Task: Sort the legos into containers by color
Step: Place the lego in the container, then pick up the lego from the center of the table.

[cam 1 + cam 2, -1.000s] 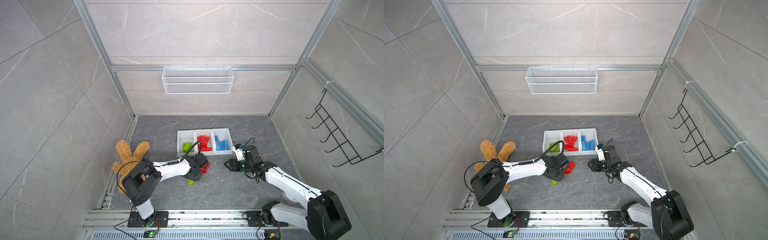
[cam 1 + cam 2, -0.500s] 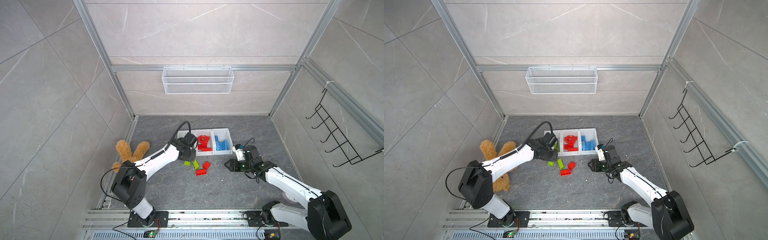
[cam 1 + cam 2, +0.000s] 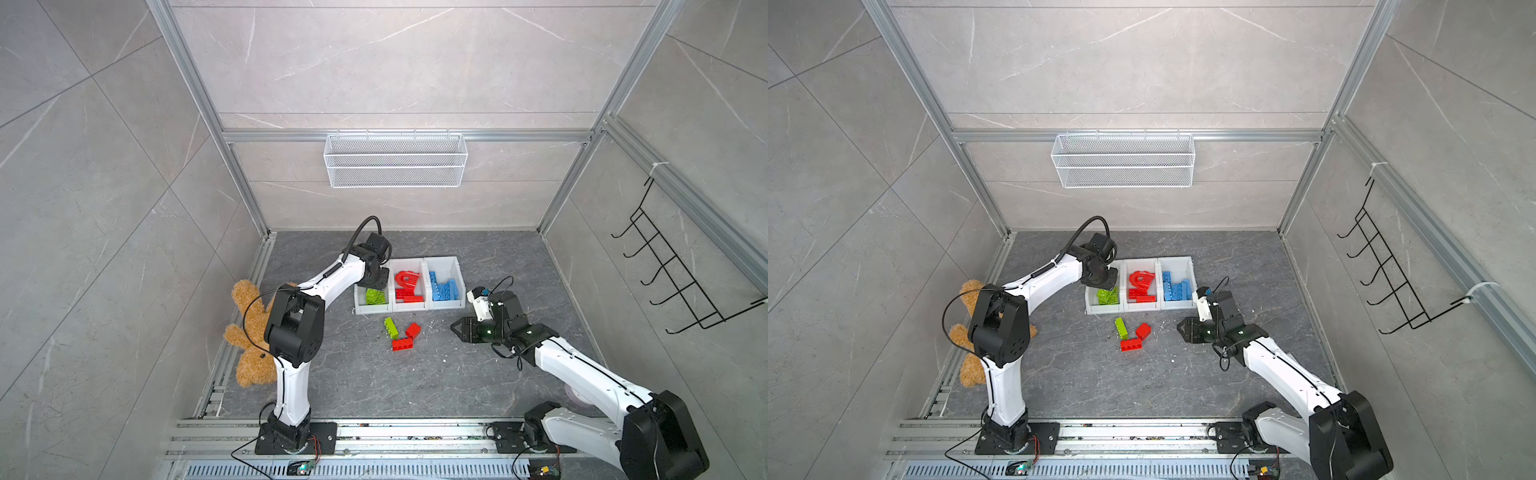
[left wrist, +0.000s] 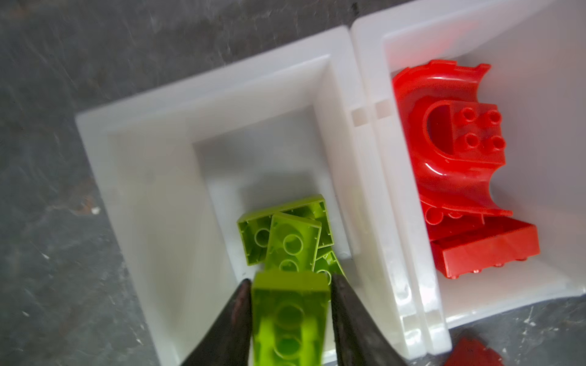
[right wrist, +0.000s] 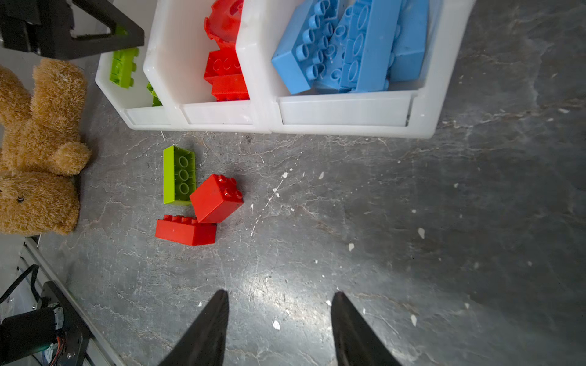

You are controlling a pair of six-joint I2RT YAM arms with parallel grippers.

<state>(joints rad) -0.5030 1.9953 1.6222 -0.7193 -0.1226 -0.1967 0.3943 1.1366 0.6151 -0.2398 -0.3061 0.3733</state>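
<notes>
Three joined white containers [image 3: 409, 308] hold sorted legos: lime green on the left, red [image 3: 406, 284] in the middle, blue [image 3: 444, 289] on the right. My left gripper [image 4: 290, 282] hangs over the green container [image 4: 152, 190]. Its jaws stand slightly apart, and a blurred green lego [image 4: 290, 317] sits between them above the green pile [image 4: 285, 231]. On the floor in front lie a green lego [image 5: 177, 174] and two red legos [image 5: 217, 198] [image 5: 185, 231]. My right gripper [image 5: 279, 294] is open and empty over bare floor to their right.
A brown plush bear [image 3: 249, 332] lies at the left by the rail. A white wire basket [image 3: 395, 160] hangs on the back wall. A black hook rack [image 3: 673, 274] is on the right wall. Both arm bases stand on the front rail [image 3: 374, 432].
My left arm lifted a green lego off the floor pile and carried it back over the left container; its jaws have now loosened. The right arm has not moved.
</notes>
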